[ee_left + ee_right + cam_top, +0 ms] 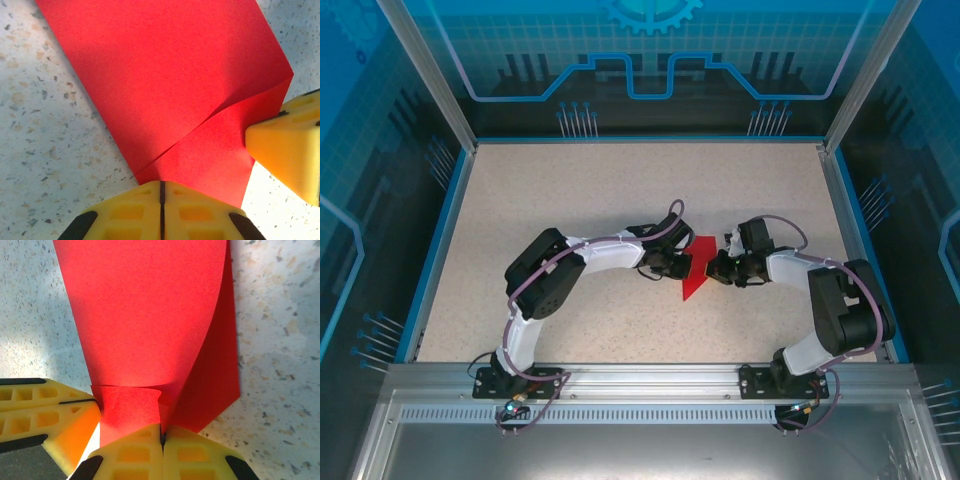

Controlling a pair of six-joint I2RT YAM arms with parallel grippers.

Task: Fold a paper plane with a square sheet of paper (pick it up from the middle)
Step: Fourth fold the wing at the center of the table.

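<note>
Paper [698, 268] lies on the table [570, 200] near the middle, between the two arms, already folded to a narrow shape. From above, its long axis runs away from the bases, with the pointed end toward the near edge. The left fingers [676, 266] reach it from the left and the right fingers [720, 268] from the right. Both are at the paper, so neither arm is nearer.

Left wrist view: the paper [165, 75] spreads ahead of the left fingers [162, 192], with one flap folded over and a crease running down to them. These fingers are pressed together at the paper's near edge – I cannot tell if a layer is caught between them. The right fingers [287, 150] touch the edge at the right side.

Right wrist view: a flap of the paper [150, 315] curls up off the table [280, 340] and comes down into the right fingers [162, 436], which are pressed together and pinch it. The left fingers [50, 415] stand just beside, touching the paper at the left.

My judgement – the next crease depends on moving this lifted flap across the long axis, toward the left arm.
</note>
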